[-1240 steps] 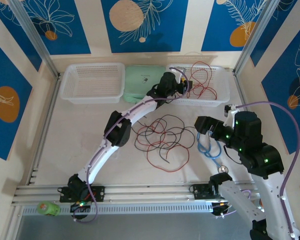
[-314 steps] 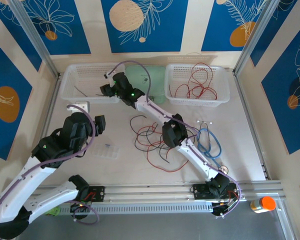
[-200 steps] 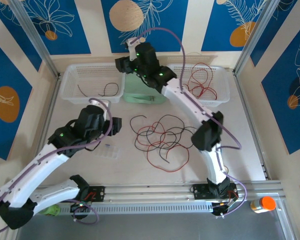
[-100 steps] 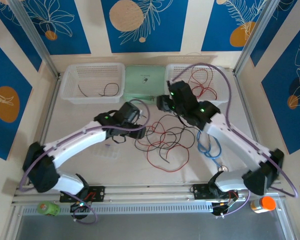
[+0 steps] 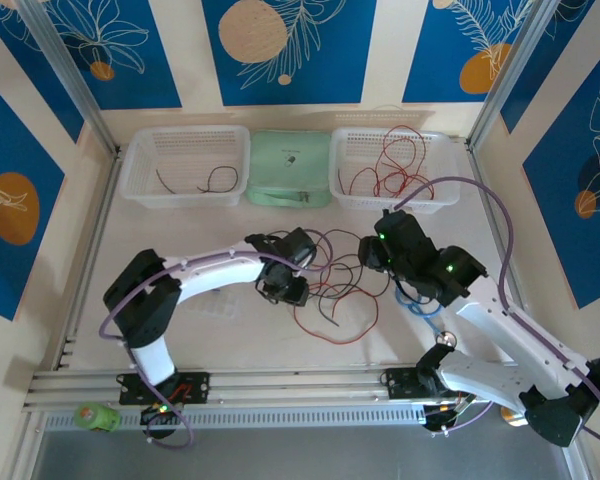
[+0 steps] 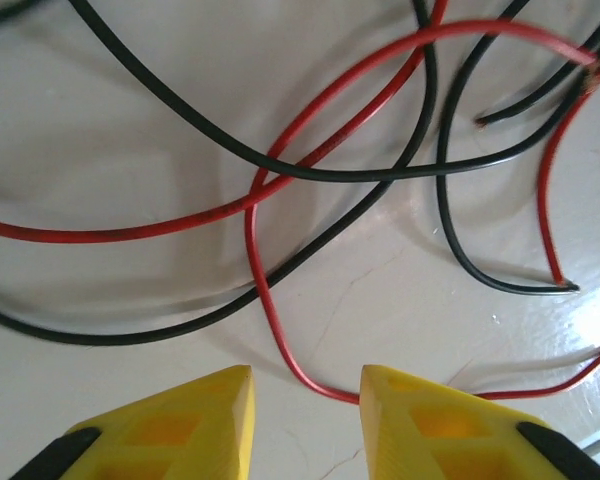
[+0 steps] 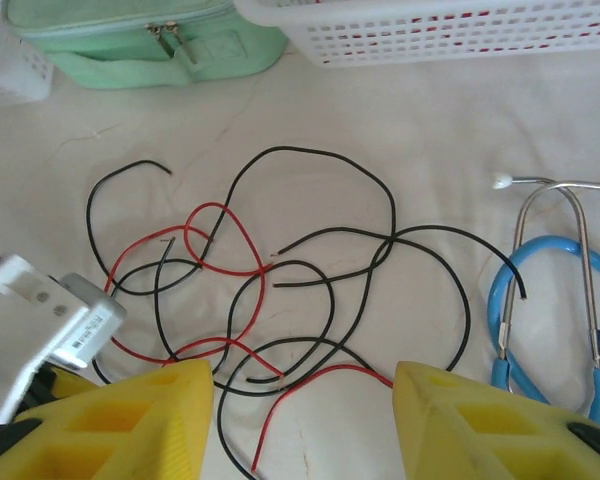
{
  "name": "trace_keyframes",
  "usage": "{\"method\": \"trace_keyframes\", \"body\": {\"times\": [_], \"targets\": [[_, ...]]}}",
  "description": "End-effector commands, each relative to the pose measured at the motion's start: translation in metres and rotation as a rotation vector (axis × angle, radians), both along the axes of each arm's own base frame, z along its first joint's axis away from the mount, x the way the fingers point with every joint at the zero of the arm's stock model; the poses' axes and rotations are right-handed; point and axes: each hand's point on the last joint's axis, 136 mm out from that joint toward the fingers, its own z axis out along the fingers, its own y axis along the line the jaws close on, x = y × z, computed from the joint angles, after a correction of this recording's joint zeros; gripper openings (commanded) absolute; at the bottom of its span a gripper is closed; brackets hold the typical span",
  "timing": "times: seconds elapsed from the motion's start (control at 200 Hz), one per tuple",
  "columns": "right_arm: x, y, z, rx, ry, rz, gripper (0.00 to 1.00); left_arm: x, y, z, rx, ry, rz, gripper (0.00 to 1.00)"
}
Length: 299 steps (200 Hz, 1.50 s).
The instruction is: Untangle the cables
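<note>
The cables point(image 5: 330, 285) lie as a loose tangle of red and black strands in the middle of the table; the same cables point(image 7: 260, 280) spread out below my right wrist. My left gripper point(image 5: 290, 285) is low at the tangle's left edge. In the left wrist view the left gripper point(image 6: 305, 405) has a narrow gap between its yellow fingertips point(image 6: 220, 420), and a bend of a red cable point(image 6: 270, 300) runs into that gap, unclamped. A black cable point(image 6: 310, 172) crosses above it. My right gripper point(image 7: 302, 420) hovers open above the tangle's right side, also the right gripper point(image 5: 372, 252).
At the back stand a white basket point(image 5: 140, 185) holding a black strand, a green pouch point(image 5: 290, 170) and a second white basket point(image 5: 440, 195) holding red strands. A blue stethoscope point(image 7: 550, 290) lies right of the tangle. A small clear packet point(image 5: 215, 305) lies left.
The left arm has come toward the near side. The left gripper has dropped onto the tangle's left edge and its jaws have narrowed; the right gripper has moved lower and closed about halfway.
</note>
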Motion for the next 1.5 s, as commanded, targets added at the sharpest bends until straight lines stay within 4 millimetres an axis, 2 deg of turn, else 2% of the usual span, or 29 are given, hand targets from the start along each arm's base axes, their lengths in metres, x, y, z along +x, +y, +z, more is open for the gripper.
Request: {"method": "trace_keyframes", "body": {"times": [0.0, 0.075, 0.185, 0.31, 0.435, 0.52, 0.595, 0.62, 0.72, 0.965, 1.075, 1.145, 1.271, 1.406, 1.491], "targets": [[-0.002, -0.003, -0.001, 0.030, 0.007, -0.026, 0.50, -0.014, -0.002, -0.015, 0.023, 0.082, 0.050, 0.33], [-0.002, -0.003, -0.003, 0.028, 0.013, -0.018, 0.50, -0.017, 0.009, -0.024, 0.074, 0.092, 0.082, 0.34], [-0.002, -0.003, -0.007, 0.035, 0.017, -0.018, 0.50, -0.021, 0.021, -0.032, 0.121, 0.096, 0.113, 0.43], [-0.001, -0.001, -0.009, 0.056, 0.019, -0.015, 0.50, -0.019, 0.013, -0.040, 0.101, 0.100, 0.114, 0.43], [0.000, -0.002, -0.009, 0.066, 0.021, -0.014, 0.50, -0.014, 0.000, -0.045, 0.083, 0.094, 0.105, 0.31], [-0.001, -0.003, -0.008, 0.071, 0.019, -0.017, 0.49, -0.008, 0.001, -0.044, 0.098, 0.061, 0.105, 0.17], [-0.002, -0.004, -0.008, 0.077, 0.017, -0.021, 0.49, -0.001, 0.007, -0.034, 0.119, 0.007, 0.108, 0.04], [-0.002, -0.005, -0.008, 0.081, 0.016, -0.023, 0.49, 0.002, 0.008, -0.027, 0.121, -0.014, 0.105, 0.00], [-0.003, -0.006, -0.010, 0.098, 0.016, -0.025, 0.49, 0.012, 0.011, 0.011, 0.129, -0.093, 0.060, 0.00], [-0.002, -0.016, -0.016, 0.195, 0.019, -0.034, 0.50, 0.038, 0.009, 0.151, 0.085, -0.318, -0.080, 0.00], [-0.002, -0.022, -0.021, 0.239, 0.028, -0.046, 0.50, 0.040, 0.010, 0.199, 0.038, -0.393, -0.109, 0.00], [-0.002, -0.026, -0.020, 0.261, 0.029, -0.050, 0.50, 0.039, 0.010, 0.220, 0.008, -0.421, -0.131, 0.00], [0.000, -0.023, -0.011, 0.291, 0.009, -0.007, 0.50, 0.038, 0.016, 0.245, 0.013, -0.457, -0.171, 0.00], [0.001, -0.004, 0.003, 0.337, -0.030, 0.118, 0.51, 0.044, 0.024, 0.271, 0.021, -0.531, -0.179, 0.00], [0.002, 0.010, 0.008, 0.377, -0.046, 0.190, 0.51, 0.044, 0.021, 0.288, -0.015, -0.562, -0.188, 0.00]]}}
